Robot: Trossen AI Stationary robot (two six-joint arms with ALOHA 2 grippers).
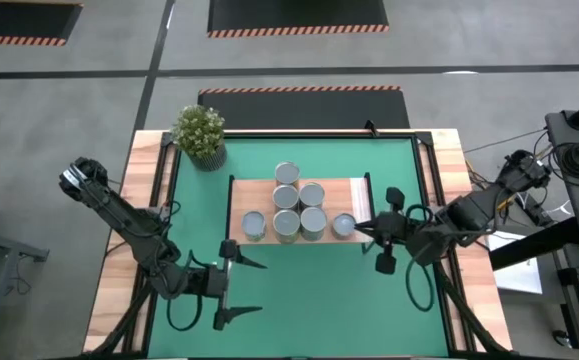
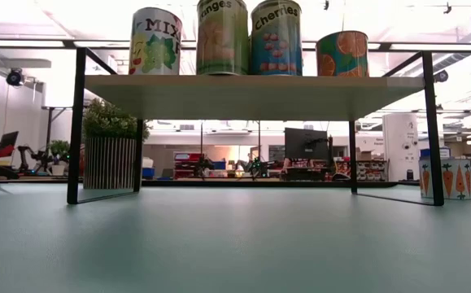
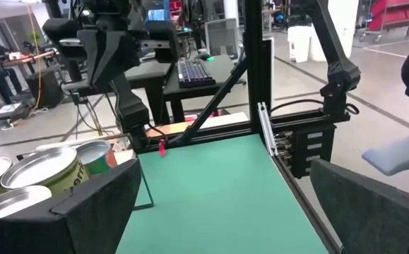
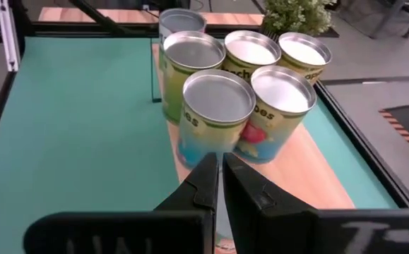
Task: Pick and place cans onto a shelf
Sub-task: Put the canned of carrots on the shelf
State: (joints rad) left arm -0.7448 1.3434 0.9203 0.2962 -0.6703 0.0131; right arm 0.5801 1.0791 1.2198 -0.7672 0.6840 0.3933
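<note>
The light-wood shelf stands on the green mat on its black frame. Several silver-topped cans stand on it in a tight group. A shorter orange-labelled can stands apart at the board's right end and also shows in the low view. My right gripper is shut and empty just right of that short can. In its wrist view it points over the group. My left gripper is open and empty over the mat, nearer than the shelf.
A potted plant stands at the mat's far left corner. In the low view a white carrot-labelled can stands on the mat right of the shelf's leg. Bare mat lies nearer than the shelf.
</note>
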